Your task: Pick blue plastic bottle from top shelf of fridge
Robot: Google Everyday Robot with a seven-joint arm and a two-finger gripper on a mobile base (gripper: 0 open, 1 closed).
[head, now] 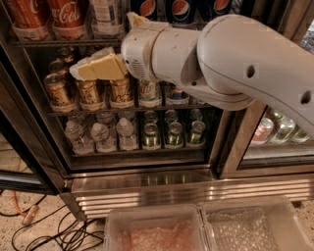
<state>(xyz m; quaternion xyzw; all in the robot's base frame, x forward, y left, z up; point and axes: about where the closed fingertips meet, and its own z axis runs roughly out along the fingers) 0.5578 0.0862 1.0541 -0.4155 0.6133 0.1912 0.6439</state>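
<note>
The blue plastic bottle (105, 15), clear with a pale whitish label, stands on the top shelf (64, 43) of the fridge (147, 188). Red Coca-Cola bottles (65, 14) stand to its left and dark Pepsi bottles (180, 9) to its right. My gripper (95, 67), with yellowish pads, points left in front of the rack with gold cans. It spans the top shelf's front rail, with one finger below the blue bottle and the other to its right. It holds nothing that I can see. My bulky white arm (230, 59) crosses from the right and hides part of the shelves.
Gold cans (56, 90) fill the left part of the middle rack. Small water bottles (100, 135) and green cans (171, 132) fill the rack below. Two clear plastic bins (152, 228) sit in front of the ribbed base. Cables (54, 230) lie on the floor at left. More cans (279, 130) show behind the right door.
</note>
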